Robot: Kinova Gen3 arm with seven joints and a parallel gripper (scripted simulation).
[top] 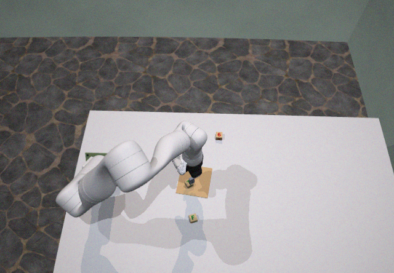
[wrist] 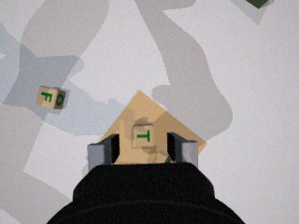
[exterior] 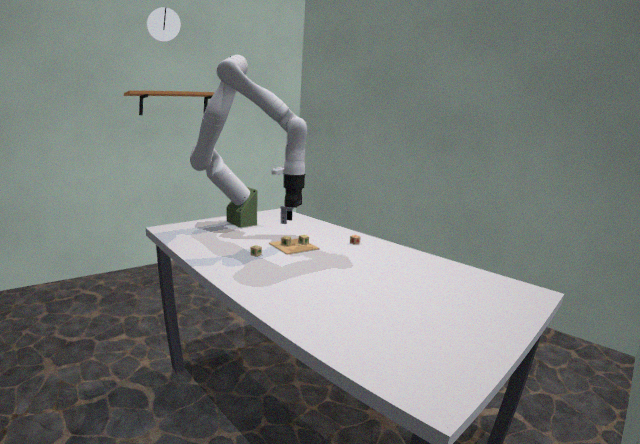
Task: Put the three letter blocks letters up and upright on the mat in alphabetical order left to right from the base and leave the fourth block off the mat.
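White surface (top: 286,200) in a green-walled room carries everything. Small wooden block with green T (wrist: 144,136) sits flat on the thin tan square mat (top: 203,187), framed between the two grey fingers of the black claw (wrist: 142,151), which hangs above it, spread fully and holding nothing. A second wooden block (exterior: 303,239) also stands on the mat near its far side; its letter cannot be read. Wooden block with green F (top: 192,218) lies off the mat, on the surface toward the near edge. Wooden block with red 6 (top: 218,135) lies well apart on the other side, off the mat as required.

Risks, as judged: T looks squared up with the fingers, but closing could twist or tip it, or drag the mat. Descent too deep may press the mat.

Room: the mat is small, so three blocks in a row leave little margin at its edges. Open surface lies all around; the green base (exterior: 242,212) stands well away.
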